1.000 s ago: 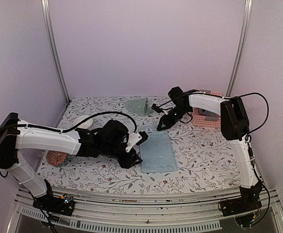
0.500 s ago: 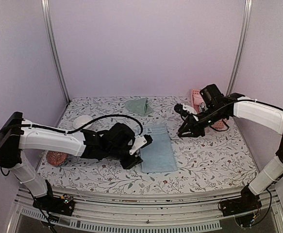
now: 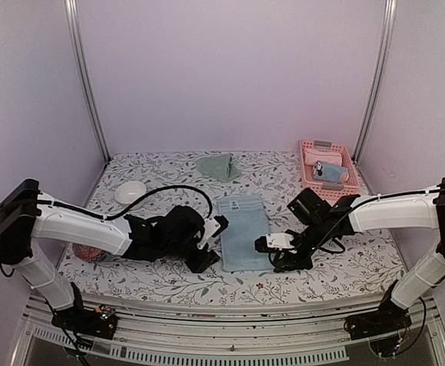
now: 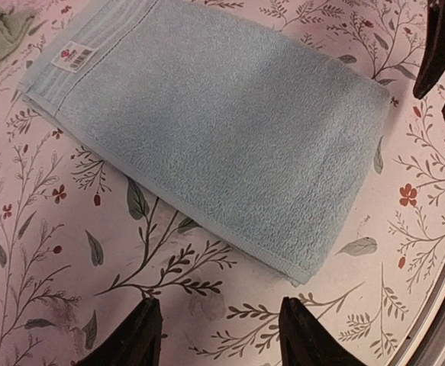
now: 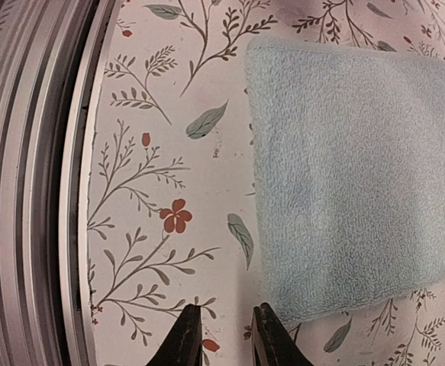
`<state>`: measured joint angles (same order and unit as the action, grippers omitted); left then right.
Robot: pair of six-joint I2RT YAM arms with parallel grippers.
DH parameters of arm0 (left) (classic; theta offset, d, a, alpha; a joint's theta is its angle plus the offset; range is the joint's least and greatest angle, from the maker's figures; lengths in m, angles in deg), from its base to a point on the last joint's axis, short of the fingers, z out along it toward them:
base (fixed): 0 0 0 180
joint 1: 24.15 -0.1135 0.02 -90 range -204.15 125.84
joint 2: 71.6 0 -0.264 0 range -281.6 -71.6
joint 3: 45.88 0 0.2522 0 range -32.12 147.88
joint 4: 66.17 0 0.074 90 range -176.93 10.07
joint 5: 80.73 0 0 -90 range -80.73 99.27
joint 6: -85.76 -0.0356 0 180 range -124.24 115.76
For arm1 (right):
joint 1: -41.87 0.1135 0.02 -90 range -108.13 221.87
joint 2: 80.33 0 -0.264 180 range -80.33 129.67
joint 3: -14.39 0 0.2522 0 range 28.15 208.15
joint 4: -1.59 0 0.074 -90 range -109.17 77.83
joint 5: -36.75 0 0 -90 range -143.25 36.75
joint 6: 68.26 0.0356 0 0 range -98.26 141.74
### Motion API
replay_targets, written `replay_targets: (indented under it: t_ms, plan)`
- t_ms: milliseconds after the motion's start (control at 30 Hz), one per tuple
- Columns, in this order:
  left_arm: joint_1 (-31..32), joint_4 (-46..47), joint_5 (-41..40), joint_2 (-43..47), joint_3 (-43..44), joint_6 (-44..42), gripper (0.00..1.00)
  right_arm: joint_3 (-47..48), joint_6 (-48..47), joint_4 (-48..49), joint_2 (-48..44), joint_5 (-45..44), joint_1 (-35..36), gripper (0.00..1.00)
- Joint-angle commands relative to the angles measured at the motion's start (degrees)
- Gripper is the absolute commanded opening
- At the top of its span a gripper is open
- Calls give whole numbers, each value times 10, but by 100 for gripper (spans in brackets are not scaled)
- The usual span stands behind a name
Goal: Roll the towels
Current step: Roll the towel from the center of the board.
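A light blue towel (image 3: 243,231) lies flat and folded on the flowered table, its white label (image 4: 75,54) at the far end. My left gripper (image 3: 213,248) sits low at the towel's near left edge. In the left wrist view it (image 4: 218,324) is open, with only tablecloth between the fingers. My right gripper (image 3: 268,255) is at the towel's near right corner. There the jaws (image 5: 224,324) stand a little apart with nothing between them, and one fingertip (image 5: 264,324) is just beside the towel (image 5: 359,168). A sage-green towel (image 3: 217,165) lies crumpled at the back.
A pink slatted basket (image 3: 327,143) at the back right holds a rolled pale blue cloth (image 3: 327,170). A white round thing (image 3: 130,191) lies at the left. A reddish-brown thing (image 3: 85,252) sits under my left arm. The table's metal front rail (image 5: 31,191) runs close to my right gripper.
My right arm has swung from the towel's far right corner, by the basket, down to its near right corner. My left gripper has shifted slightly nearer and lower. The blue towel has not moved.
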<state>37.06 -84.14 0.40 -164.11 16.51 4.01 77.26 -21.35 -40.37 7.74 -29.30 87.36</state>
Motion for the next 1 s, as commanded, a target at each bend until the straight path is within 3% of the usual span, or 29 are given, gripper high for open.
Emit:
replay_targets:
  t_ms: [0,700,800,967]
  plan:
    - [-4,34,-1,31,-26,36,55,11,3,55,24,-34,11,24]
    - [-4,38,8,45,-66,50,55,37,5,83,137,-44,12,30]
    - [-3,29,-1,41,-64,47,54,37,3,82,157,-51,12,24]
    - [13,48,3,56,-82,21,54,56,-7,28,166,-5,12,5]
